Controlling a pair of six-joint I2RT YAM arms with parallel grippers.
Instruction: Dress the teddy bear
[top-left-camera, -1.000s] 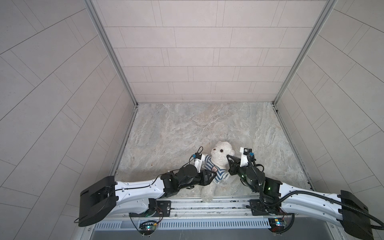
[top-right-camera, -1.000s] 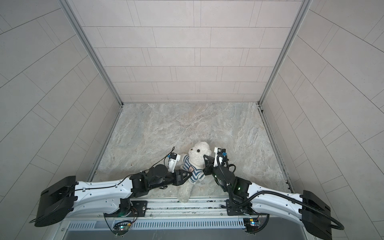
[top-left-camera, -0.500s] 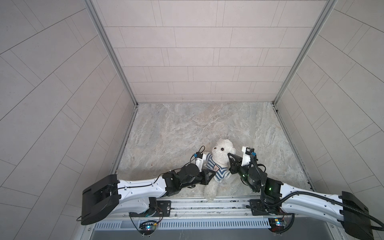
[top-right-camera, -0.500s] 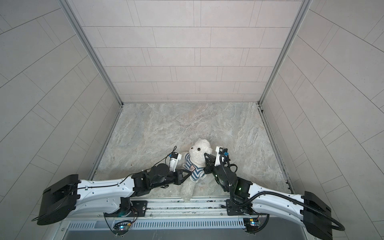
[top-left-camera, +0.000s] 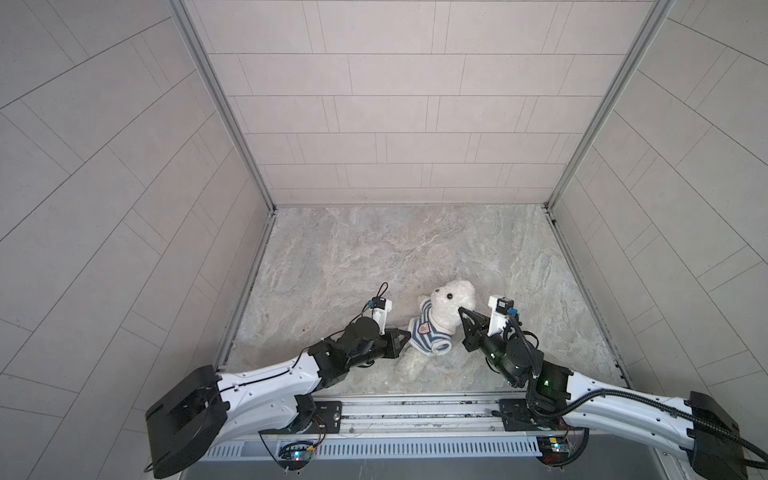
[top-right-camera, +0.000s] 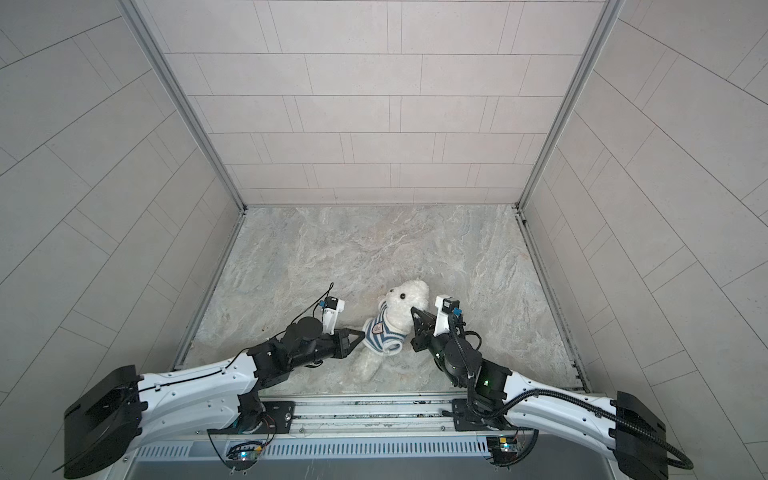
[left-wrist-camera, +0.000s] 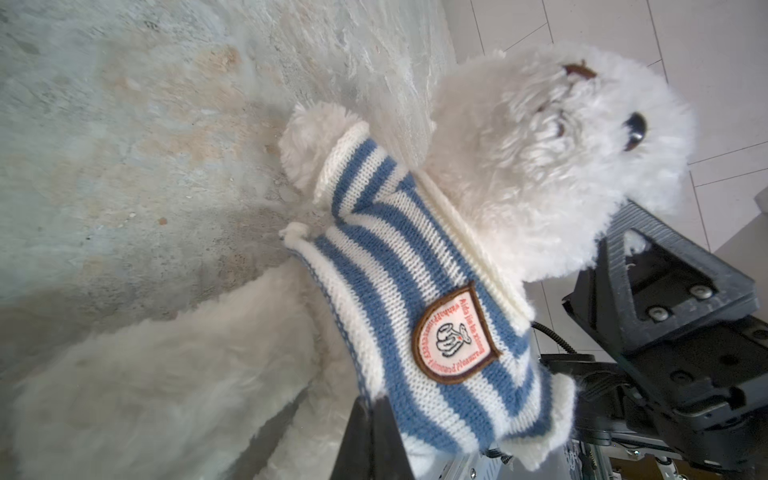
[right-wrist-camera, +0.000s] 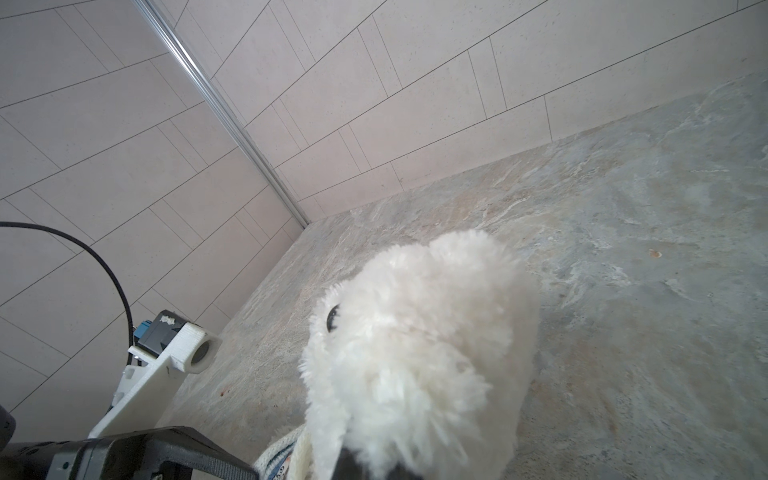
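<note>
The teddy bear (top-left-camera: 452, 296) (top-right-camera: 406, 296), fluffy white, lies near the front of the floor in both top views with its head toward the back wall. It wears a blue-and-white striped shirt (top-left-camera: 428, 334) (left-wrist-camera: 415, 286) with a badge, and one paw sticks out of a sleeve. My left gripper (top-left-camera: 408, 335) (left-wrist-camera: 372, 409) is shut on the shirt's lower hem at the bear's side. My right gripper (top-left-camera: 461, 311) (right-wrist-camera: 368, 465) is shut in the fur below the bear's head (right-wrist-camera: 419, 345); the fur hides its fingertips.
Tiled walls close in the marbled floor (top-left-camera: 395, 249) on three sides. A metal rail (top-left-camera: 415, 411) with both arm bases runs along the front edge. The left arm's white camera mount (right-wrist-camera: 174, 357) stands close beside the bear.
My left gripper's jaws have closed onto the shirt's hem. The bear and the right gripper have hardly shifted.
</note>
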